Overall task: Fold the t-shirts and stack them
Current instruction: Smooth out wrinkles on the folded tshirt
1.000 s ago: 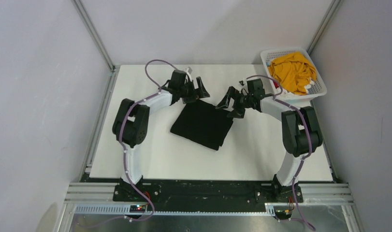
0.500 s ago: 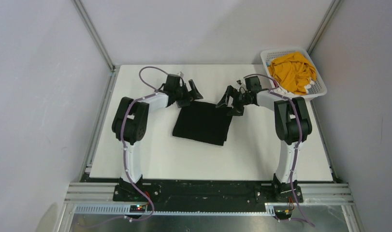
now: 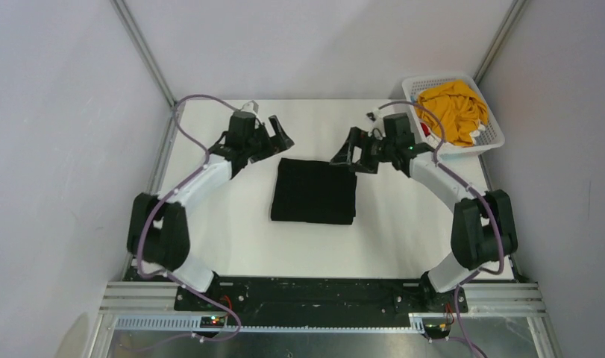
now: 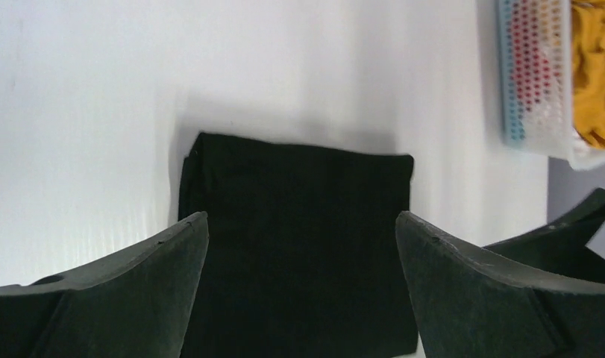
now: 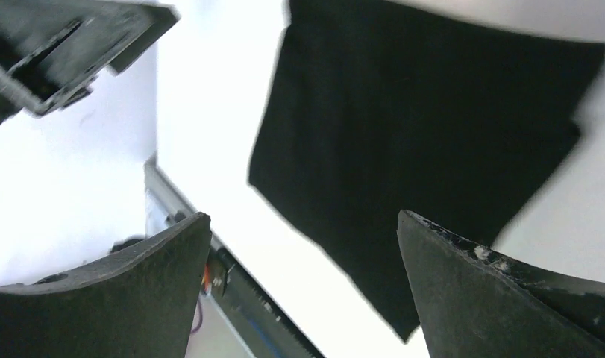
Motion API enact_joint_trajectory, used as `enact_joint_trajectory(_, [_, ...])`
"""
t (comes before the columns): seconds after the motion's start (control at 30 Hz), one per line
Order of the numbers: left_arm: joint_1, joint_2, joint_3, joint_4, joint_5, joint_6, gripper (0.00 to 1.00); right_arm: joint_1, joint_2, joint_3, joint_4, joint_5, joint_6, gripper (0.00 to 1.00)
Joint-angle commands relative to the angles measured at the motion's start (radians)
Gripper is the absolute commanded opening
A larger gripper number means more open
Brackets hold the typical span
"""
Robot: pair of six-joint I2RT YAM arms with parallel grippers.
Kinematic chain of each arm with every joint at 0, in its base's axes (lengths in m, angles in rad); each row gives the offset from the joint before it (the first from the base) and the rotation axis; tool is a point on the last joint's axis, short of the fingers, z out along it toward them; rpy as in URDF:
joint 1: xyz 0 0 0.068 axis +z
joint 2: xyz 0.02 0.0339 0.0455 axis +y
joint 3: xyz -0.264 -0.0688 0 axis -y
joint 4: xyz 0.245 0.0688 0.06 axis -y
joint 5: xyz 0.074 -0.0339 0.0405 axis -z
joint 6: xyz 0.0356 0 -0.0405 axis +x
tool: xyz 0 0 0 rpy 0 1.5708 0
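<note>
A black t-shirt (image 3: 314,191), folded into a neat rectangle, lies flat in the middle of the white table. It also shows in the left wrist view (image 4: 299,239) and the right wrist view (image 5: 426,142). My left gripper (image 3: 277,136) is open and empty, raised off the shirt's far left corner. My right gripper (image 3: 347,155) is open and empty, above the shirt's far right corner. A mustard-yellow t-shirt (image 3: 452,110) lies crumpled in the white basket (image 3: 487,144) at the far right, with bits of red and white cloth beside it.
The basket also shows in the left wrist view (image 4: 534,74). The table's front edge meets a black metal rail (image 3: 321,294) by the arm bases. Grey walls close in the left, far and right sides.
The black shirt has turned from a tilted diamond to a square-lying rectangle. Both arms have stretched out and their open grippers have drawn apart and up from the shirt's far edge.
</note>
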Motion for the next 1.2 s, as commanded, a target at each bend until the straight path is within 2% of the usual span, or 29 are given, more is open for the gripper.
enact_joint_trajectory(0.0, [-0.05, -0.141, -0.138, 0.016, 0.074, -0.008, 1.0, 0.124, -0.075, -0.112, 0.215, -0.118, 0.136, 1.0])
enact_joint_trajectory(0.1, [-0.1, -0.185, -0.243, 0.136, 0.164, -0.064, 1.0, 0.222, -0.064, -0.186, 0.408, -0.145, 0.225, 1.0])
enact_joint_trajectory(0.23, [-0.137, -0.159, -0.331, 0.277, 0.239, -0.147, 1.0, 0.275, 0.06, -0.217, 0.583, -0.192, 0.313, 0.99])
enact_joint_trajectory(0.43, [-0.143, -0.101, -0.431, 0.327, 0.237, -0.168, 1.0, 0.269, 0.196, -0.307, 0.739, -0.152, 0.324, 0.99])
enact_joint_trajectory(0.7, [-0.114, -0.03, -0.575, 0.347, 0.191, -0.141, 1.0, 0.198, 0.264, -0.504, 0.888, -0.149, 0.334, 0.99])
enact_joint_trajectory(0.97, [-0.095, -0.056, -0.624, 0.349, 0.159, -0.134, 1.0, 0.182, 0.197, -0.563, 0.942, -0.188, 0.341, 0.99])
enact_joint_trajectory(1.07, [-0.094, -0.106, -0.627, 0.347, 0.159, -0.129, 1.0, 0.178, 0.071, -0.563, 0.901, -0.194, 0.329, 0.99])
enact_joint_trajectory(1.17, [-0.094, -0.137, -0.628, 0.347, 0.161, -0.13, 1.0, 0.171, -0.065, -0.563, 0.777, -0.158, 0.261, 0.99])
